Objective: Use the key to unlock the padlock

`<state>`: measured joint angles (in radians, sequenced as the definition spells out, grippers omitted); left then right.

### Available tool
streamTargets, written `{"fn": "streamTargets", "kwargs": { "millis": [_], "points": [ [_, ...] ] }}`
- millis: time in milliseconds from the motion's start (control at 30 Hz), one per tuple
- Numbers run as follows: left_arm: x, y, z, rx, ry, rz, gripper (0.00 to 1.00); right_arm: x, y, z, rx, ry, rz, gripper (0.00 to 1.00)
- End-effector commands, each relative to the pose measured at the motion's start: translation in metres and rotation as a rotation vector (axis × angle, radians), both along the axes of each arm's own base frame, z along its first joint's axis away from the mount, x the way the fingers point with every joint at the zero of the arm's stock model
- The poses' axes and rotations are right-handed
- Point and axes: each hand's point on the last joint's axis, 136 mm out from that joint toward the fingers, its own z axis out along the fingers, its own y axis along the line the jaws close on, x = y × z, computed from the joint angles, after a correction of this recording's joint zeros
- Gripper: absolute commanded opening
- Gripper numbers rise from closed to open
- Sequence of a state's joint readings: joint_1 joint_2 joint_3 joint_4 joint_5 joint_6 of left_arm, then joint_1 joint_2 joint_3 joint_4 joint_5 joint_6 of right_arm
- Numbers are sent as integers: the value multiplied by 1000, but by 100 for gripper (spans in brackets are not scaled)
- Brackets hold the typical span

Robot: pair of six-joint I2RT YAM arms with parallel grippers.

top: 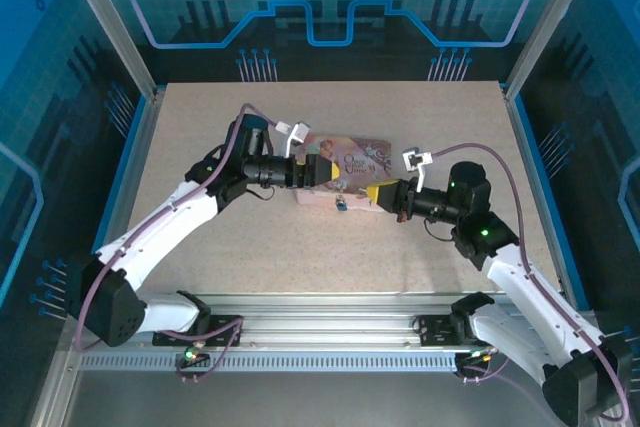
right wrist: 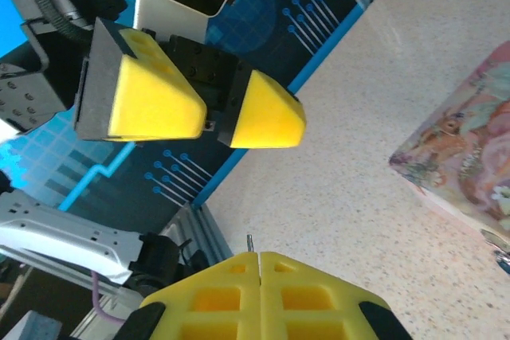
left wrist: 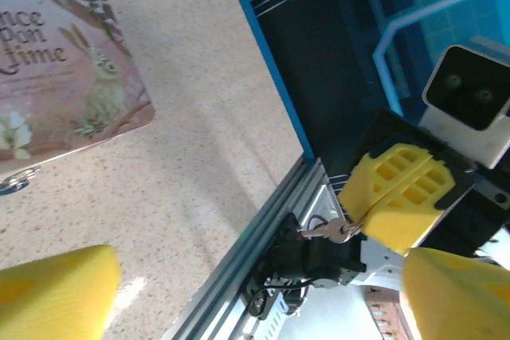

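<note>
Nearest me is the aluminium rail where both arms are bolted. The right arm comes up from the near right corner, bends at the elbow and runs its forearm leftward, roughly level with the worktop. The right hand faces left, with its yellow pads pressed flat together on the key.

In the left wrist view I see the key sticking out of the seam between those pads. Its long axis follows the hand's own line and it points away from the hand, toward the left one. My right wrist camera catches just a thin metal tip rising from the seam.

Just left of that hand the padlock hangs from the clasp on the near side of the pink box. It is too small for me to tell which way its shackle or keyhole faces.

The left arm reaches in from the near left corner, forearm pointing right. The left hand sits above the box's left part and faces the right hand. Its yellow fingers are spread wide and hold nothing.

On the box lid I read "nce", "pon" and "Time" in dark script, cut off at the frame edge, beside a printed rabbit.
</note>
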<state>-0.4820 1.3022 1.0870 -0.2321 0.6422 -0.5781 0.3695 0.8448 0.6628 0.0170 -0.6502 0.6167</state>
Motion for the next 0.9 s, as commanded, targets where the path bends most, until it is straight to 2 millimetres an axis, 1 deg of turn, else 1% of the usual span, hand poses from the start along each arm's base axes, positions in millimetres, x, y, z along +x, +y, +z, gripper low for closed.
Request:
{"fn": "streamTargets", "kwargs": {
  "millis": [0, 133, 200, 367, 467, 533, 600, 733, 867],
  "points": [
    [8, 12, -2, 19, -53, 87, 99, 2, -8, 3, -54, -28, -36, 0],
    [18, 28, -22, 76, -28, 204, 99, 2, -11, 2, -82, -35, -44, 0],
    [22, 33, -29, 69, -28, 230, 99, 3, -13, 1, -95, -40, -63, 0],
    [32, 48, -50, 68, 53, 273, 99, 10, -22, -5, -150, -39, -120, 0],
    [35, 56, -66, 112, 79, 301, 95, 15, -30, -12, -200, -23, -173, 0],
    [38, 60, -75, 140, 79, 325, 92, 19, -37, -16, -236, -12, -215, 0],
    [42, 69, -85, 178, 77, 378, 89, 23, -46, -23, -283, 6, -262, 0],
    [56, 87, -103, 262, 52, 485, 89, 32, -66, -40, -394, 55, -360, 0],
    [77, 92, -110, 295, 51, 530, 90, 45, -90, -57, -494, 98, -473, 0]
  ]
}}
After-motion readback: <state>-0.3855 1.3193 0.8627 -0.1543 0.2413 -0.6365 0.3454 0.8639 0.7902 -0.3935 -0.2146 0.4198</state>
